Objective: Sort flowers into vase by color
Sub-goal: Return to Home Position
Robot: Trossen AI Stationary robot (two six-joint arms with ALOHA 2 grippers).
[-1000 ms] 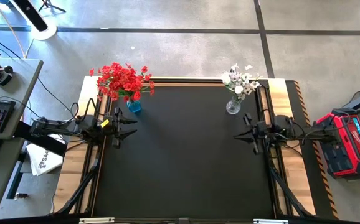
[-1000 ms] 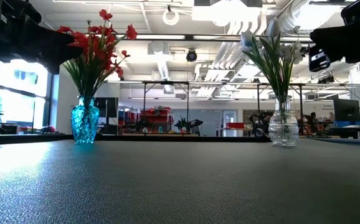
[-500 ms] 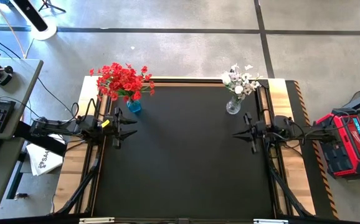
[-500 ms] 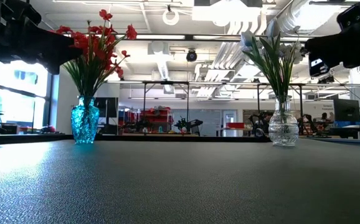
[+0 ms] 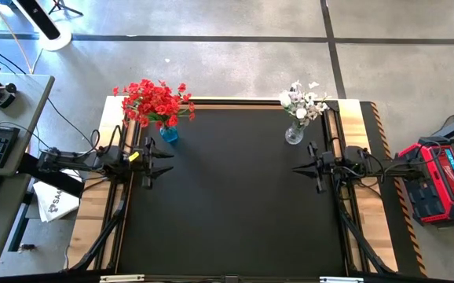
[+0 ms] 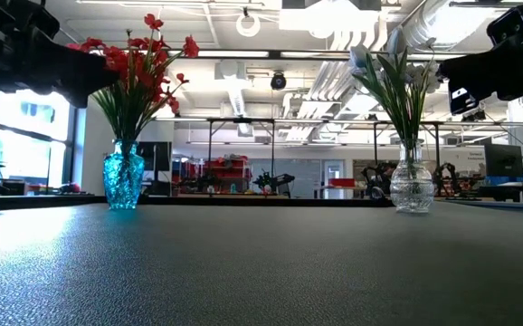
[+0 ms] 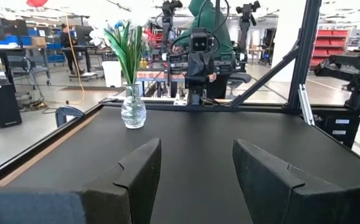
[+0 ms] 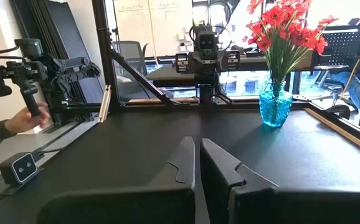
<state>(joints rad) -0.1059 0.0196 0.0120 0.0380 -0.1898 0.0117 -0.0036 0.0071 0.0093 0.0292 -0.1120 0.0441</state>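
The red flowers [image 5: 156, 101] are standing upright in the blue vase [image 5: 169, 134], which is sitting at a back corner of the black desk [image 5: 235, 220]. The white flowers [image 5: 302, 101] are standing in a clear vase [image 5: 294, 135], well apart from the blue vase, along the same back edge. The left arm [image 5: 105, 161] is hovering just beside the blue vase, its jaws released wide and empty. The right arm [image 5: 360, 167] is hovering far across from the blue vase, near the clear vase, its jaws clenched together on nothing.
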